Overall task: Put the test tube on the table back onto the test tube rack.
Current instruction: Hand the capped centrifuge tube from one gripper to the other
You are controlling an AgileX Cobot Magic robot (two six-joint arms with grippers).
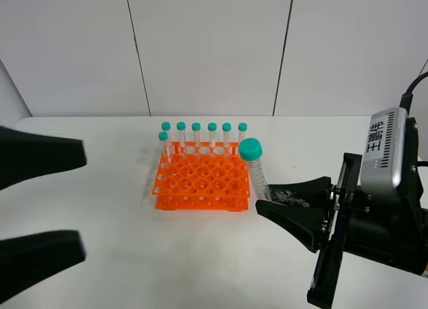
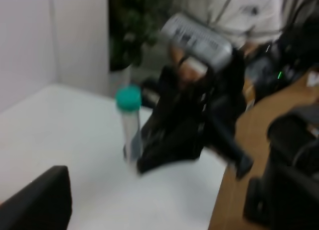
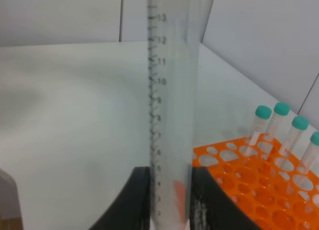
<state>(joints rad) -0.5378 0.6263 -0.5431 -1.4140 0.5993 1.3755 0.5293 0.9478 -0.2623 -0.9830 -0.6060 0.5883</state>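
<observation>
Gripping test tube (image 1: 255,168) near its lower end, right gripper (image 1: 265,196) reaches in high from right of test tube rack (image 1: 200,182), tube upright, teal cap up, just beside rack's front-right corner; left gripper (image 1: 81,202) hangs wide open, well left of rack.

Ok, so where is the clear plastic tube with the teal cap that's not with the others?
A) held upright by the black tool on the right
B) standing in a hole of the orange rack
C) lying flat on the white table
A: the right tool is shut on the lower end of the clear plastic tube with the teal cap, holding it upright beside the bright orange plastic rack, not in a hole.
</observation>
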